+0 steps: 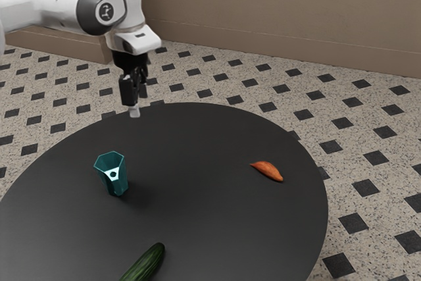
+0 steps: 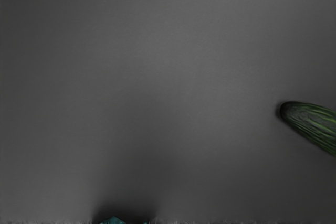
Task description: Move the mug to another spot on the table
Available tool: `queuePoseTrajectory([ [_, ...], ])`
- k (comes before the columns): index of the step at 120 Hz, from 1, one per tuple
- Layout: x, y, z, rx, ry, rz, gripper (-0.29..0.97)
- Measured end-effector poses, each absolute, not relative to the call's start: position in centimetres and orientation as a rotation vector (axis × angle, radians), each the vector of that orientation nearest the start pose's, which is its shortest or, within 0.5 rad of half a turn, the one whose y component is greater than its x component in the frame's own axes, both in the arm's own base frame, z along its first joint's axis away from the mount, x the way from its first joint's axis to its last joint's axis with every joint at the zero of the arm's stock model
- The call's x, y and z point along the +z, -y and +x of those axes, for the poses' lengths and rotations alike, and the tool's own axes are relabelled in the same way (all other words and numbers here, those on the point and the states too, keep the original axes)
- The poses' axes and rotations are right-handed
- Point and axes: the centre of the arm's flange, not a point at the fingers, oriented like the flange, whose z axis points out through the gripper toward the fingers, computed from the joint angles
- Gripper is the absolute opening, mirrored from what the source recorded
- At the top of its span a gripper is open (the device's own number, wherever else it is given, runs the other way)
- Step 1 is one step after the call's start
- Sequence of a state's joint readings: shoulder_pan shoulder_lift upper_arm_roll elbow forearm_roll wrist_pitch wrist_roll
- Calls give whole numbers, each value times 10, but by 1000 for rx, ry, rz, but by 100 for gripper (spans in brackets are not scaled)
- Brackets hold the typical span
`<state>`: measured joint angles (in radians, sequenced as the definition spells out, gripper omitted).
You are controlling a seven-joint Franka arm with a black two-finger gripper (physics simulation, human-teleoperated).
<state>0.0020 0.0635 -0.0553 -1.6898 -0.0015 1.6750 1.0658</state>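
A teal faceted mug (image 1: pixel 112 173) stands upright on the round black table (image 1: pixel 210 162), toward the exterior view's left. My gripper (image 1: pixel 134 111) hangs well above the table's far left edge, up and behind the mug, apart from it. Its fingers point down, stand slightly apart and hold nothing. In the wrist view a sliver of the mug's teal rim (image 2: pixel 112 220) shows just under my hand, on the dark tabletop (image 2: pixel 157 77).
A dark green cucumber (image 1: pixel 143 264) (image 2: pixel 312 126) lies near the table's front edge, in front of the mug. An orange sweet potato (image 1: pixel 267 170) lies at the exterior view's right side of the table. Patterned floor surrounds the table, with a wall behind.
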Motion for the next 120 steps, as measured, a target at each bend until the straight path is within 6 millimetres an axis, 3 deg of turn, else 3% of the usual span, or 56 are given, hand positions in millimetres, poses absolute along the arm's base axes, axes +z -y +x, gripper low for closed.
queuePoseTrajectory([
  [36,539,28,572,111,-1682,-2705,68],
  [44,535,29,560,134,-1709,-2694,68],
  [65,481,23,513,279,-1878,-2557,68],
  [87,419,10,475,260,-2077,-2264,68],
  [100,388,8,465,187,-2211,-2070,68],
  [120,364,-10,475,106,-2339,-1858,68],
])
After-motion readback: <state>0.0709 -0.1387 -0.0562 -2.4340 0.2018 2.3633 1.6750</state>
